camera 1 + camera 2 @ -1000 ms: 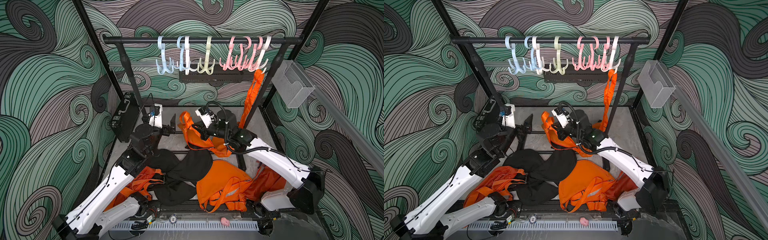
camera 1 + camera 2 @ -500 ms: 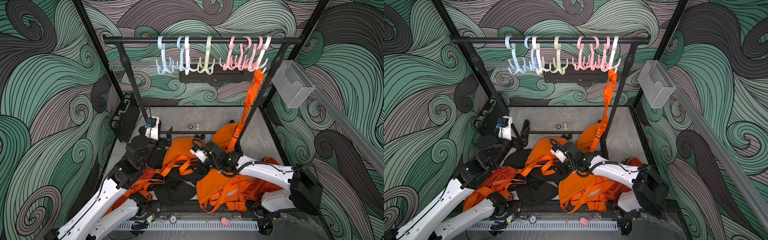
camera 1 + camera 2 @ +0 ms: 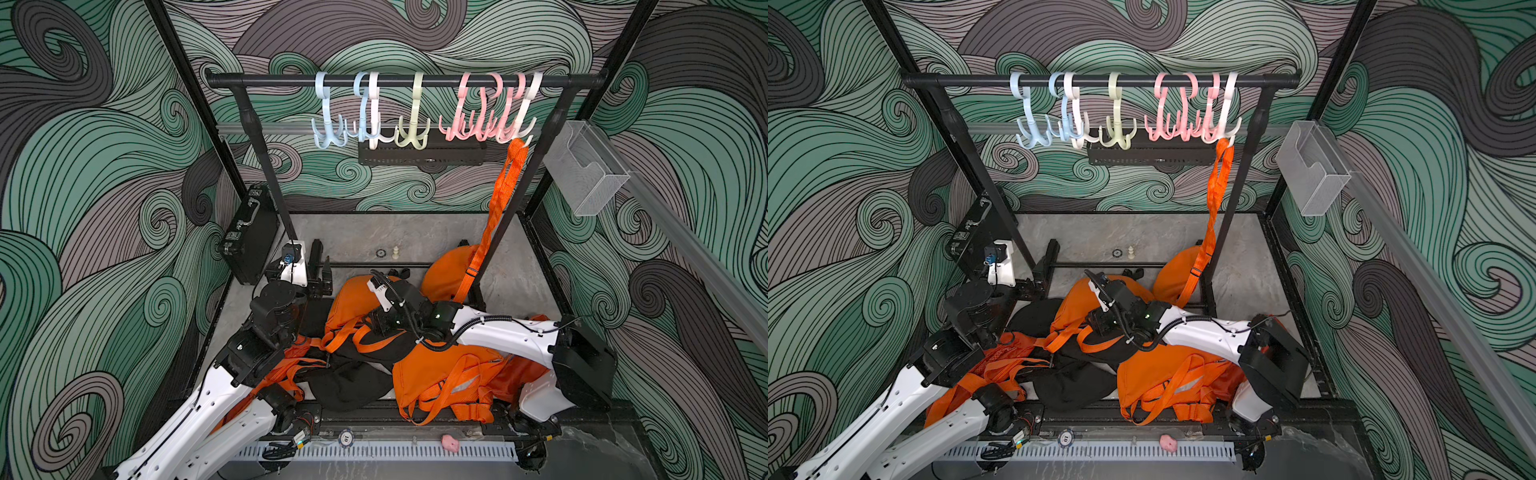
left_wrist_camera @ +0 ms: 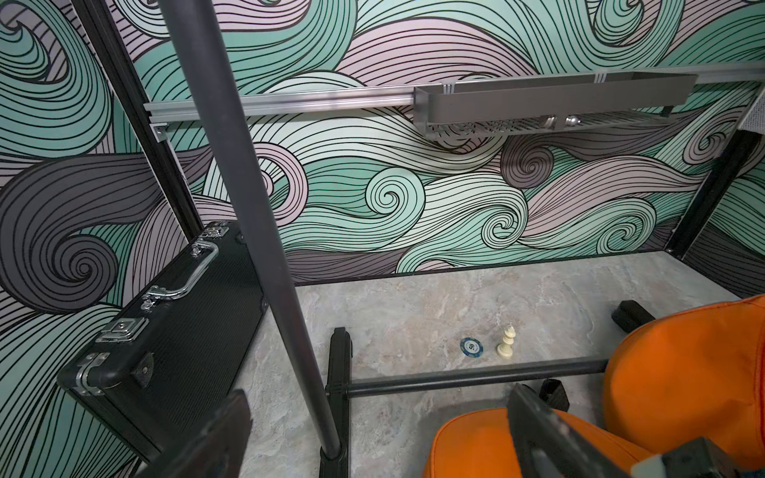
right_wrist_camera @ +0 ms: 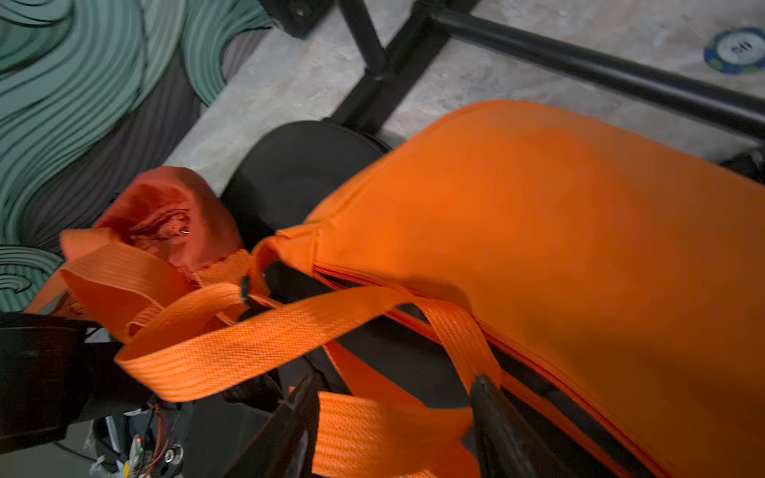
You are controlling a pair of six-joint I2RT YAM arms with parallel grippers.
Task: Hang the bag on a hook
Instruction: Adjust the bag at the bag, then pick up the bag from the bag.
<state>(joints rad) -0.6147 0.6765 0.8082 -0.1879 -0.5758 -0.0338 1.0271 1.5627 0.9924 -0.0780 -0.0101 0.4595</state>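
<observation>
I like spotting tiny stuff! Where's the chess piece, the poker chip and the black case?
chess piece (image 4: 506, 343): left wrist view, its middle.
poker chip (image 4: 471, 347): left wrist view, its face.
black case (image 4: 178, 331): left wrist view, its broad side.

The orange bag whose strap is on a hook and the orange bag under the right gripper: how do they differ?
The hooked bag has a strap taut up to a hook; the loose bag under the right gripper has slack straps. The hooked bag sits by the rack's post; the loose bag lies on black fabric in the pile. Both are orange with orange webbing straps.
</observation>
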